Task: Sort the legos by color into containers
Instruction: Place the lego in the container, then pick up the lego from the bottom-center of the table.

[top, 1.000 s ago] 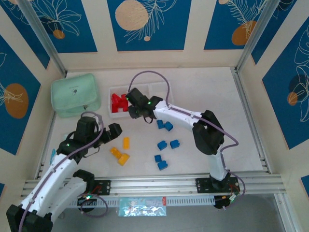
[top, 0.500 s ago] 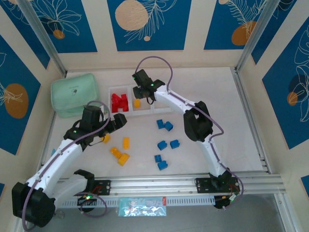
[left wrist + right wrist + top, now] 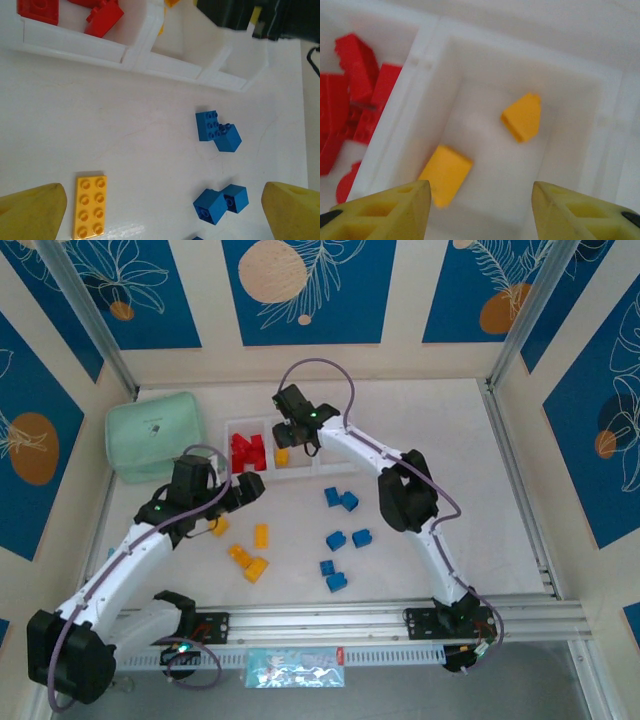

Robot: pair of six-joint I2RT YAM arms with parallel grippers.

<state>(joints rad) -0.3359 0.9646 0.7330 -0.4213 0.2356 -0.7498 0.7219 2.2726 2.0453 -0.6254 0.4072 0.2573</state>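
- Right gripper point(image 3: 480, 212) hovers over the middle compartment of the tray point(image 3: 427, 47); fingers apart, nothing between them.
- Two yellow bricks point(image 3: 521, 118) lie in that compartment, one blurred; red bricks point(image 3: 246, 452) sit in the left one.
- Left gripper point(image 3: 165, 210) spread wide, empty, above the table point(image 3: 125, 130).
- Blue bricks point(image 3: 217, 131) and a long yellow brick point(image 3: 90, 206) lie loose on the table.

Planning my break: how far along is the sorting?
Done: reds sit in the tray's end compartment, two yellows in the middle one. In hand: nothing; the right hand hangs open over them. Remaining: loose yellows and all blues on the table.
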